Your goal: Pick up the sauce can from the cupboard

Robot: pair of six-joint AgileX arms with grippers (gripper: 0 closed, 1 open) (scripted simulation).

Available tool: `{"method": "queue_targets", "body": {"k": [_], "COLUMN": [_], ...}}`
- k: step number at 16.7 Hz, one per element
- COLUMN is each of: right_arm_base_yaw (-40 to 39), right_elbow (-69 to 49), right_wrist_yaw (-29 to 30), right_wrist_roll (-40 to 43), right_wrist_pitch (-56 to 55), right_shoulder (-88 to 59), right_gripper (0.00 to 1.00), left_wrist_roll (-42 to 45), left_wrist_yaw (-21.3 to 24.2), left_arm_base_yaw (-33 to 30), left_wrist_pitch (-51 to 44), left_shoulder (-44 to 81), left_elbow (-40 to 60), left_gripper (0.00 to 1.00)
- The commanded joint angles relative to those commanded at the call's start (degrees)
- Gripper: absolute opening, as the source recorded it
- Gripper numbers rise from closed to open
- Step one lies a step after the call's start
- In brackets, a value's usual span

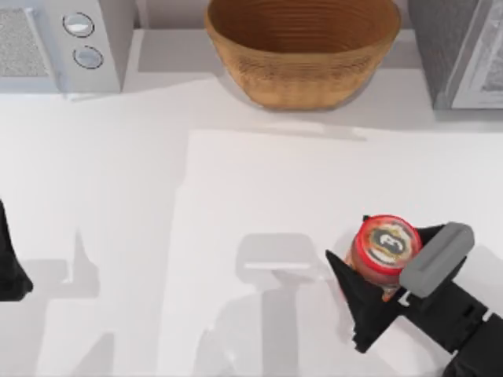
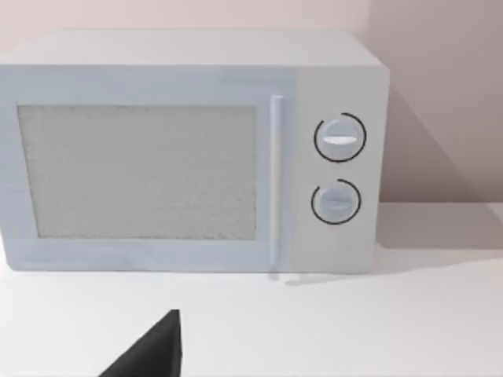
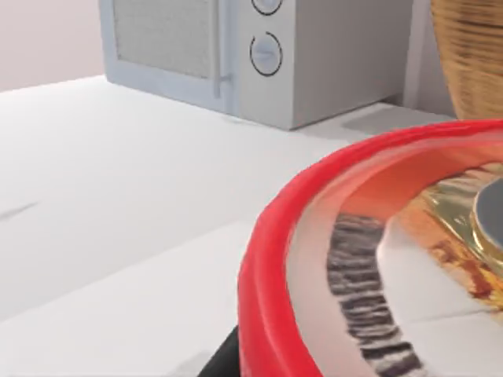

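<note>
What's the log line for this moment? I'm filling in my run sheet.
right gripper: shut on sauce can, front right of table | left gripper: parked at left edge | woven basket: rear centre

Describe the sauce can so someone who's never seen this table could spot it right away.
Start at the big woven basket at the back of the white table, then look toward the near right. There the right end effector grips the sauce can. It is a small cylinder with a red round lid, a dark-and-cream emblem and an orange-brown body, far smaller than the basket or the microwave.
</note>
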State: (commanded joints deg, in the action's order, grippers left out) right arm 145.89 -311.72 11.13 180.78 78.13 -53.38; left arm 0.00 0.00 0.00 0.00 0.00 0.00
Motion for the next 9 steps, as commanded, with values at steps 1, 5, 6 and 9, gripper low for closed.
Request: {"method": "queue_targets", "body": {"k": [1, 5, 6, 9], "right_arm_base_yaw": [0.0, 0.0, 0.0, 0.0], "right_elbow": [0.0, 0.0, 0.0, 0.0], "right_wrist_yaw": [0.0, 0.0, 0.0, 0.0], "right_wrist_roll": [0.0, 0.0, 0.0, 0.0], "right_wrist_pitch": [0.0, 0.0, 0.0, 0.0], "right_shoulder": [0.0, 0.0, 0.0, 0.0], "right_gripper": [0.83, 1.0, 1.0, 1.0], "left_wrist_roll": [0.0, 0.0, 0.0, 0.0], "left_wrist_yaw": [0.0, 0.0, 0.0, 0.0], "left_arm_base_yaw": [0.0, 0.0, 0.0, 0.0], "left_wrist_pitch": [0.0, 0.0, 0.0, 0.0], "left_shoulder": [0.0, 0.0, 0.0, 0.0], "left_elbow": [0.0, 0.0, 0.0, 0.0], "left_gripper": [1.0, 1.0, 1.0, 1.0]}}
